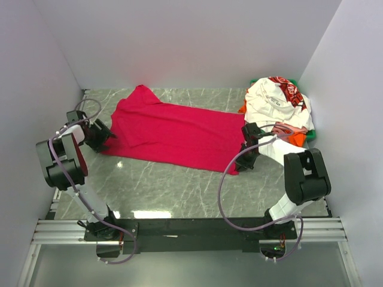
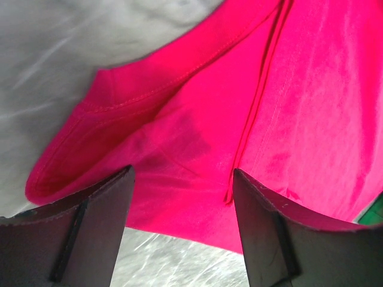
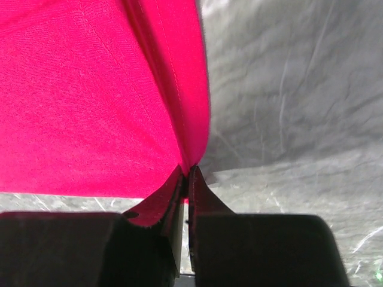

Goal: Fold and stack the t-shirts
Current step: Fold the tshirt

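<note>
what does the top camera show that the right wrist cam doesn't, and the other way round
Only the top view: the whole crimson t-shirt folded lengthwise, the pile of other t-shirts at the far right, and the left gripper by the shirt's left edge. Only the right wrist view: the right gripper pinched shut on the shirt's hemmed corner, seen close. Both: the crimson cloth and the grey marbled table.
</note>
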Motion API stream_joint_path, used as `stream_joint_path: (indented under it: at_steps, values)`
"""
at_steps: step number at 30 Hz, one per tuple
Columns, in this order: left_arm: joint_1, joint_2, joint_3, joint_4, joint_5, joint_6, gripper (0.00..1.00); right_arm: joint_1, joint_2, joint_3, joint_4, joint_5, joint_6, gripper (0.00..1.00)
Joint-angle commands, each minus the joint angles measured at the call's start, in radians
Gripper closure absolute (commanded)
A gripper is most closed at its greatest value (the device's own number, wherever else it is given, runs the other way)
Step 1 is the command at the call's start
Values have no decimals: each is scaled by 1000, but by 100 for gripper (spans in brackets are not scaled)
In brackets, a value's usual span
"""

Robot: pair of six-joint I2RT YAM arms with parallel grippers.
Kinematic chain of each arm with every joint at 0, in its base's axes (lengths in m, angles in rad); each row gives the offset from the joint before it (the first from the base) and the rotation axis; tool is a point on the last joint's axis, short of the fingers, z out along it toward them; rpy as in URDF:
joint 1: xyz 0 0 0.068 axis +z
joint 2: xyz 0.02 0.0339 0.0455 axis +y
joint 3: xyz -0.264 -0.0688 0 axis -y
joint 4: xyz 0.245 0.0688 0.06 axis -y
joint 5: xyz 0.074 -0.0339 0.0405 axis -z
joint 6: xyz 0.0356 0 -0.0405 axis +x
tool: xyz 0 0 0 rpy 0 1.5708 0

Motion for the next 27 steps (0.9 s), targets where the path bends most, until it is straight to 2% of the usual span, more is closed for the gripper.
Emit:
stream_joint_path:
  at_steps: [1, 8, 11, 17, 19, 20, 21, 24, 27]
  values:
    - [49, -26, -79, -42, -136, 7, 26, 46, -28, -59, -29, 32, 23, 99]
    - [92, -144, -224, -21, -191, -16, 25, 162, -89, -117, -46, 60, 92, 100]
    - [101, -205, -258, -13, -202, -28, 24, 202, -141, -190, -32, 60, 141, 100]
    - [104, -308, -301, -22, -262, -34, 24, 231, -248, -261, -38, 51, 175, 100]
    - [100, -356, -307, -34, -288, -27, 24, 233, -273, -263, -50, 48, 159, 88]
    - [92, -392, -307, -41, -295, -16, 24, 231, -282, -254, -56, 48, 152, 78]
    - [80, -414, -304, -50, -330, -7, 24, 233, -285, -244, -64, 48, 135, 62]
    - [-20, -495, -292, -74, -380, 24, 25, 230, -296, -185, -95, 52, 100, 49]
    - [-118, -538, -287, -102, -440, 25, 27, 230, -293, -111, -122, 66, 69, 46]
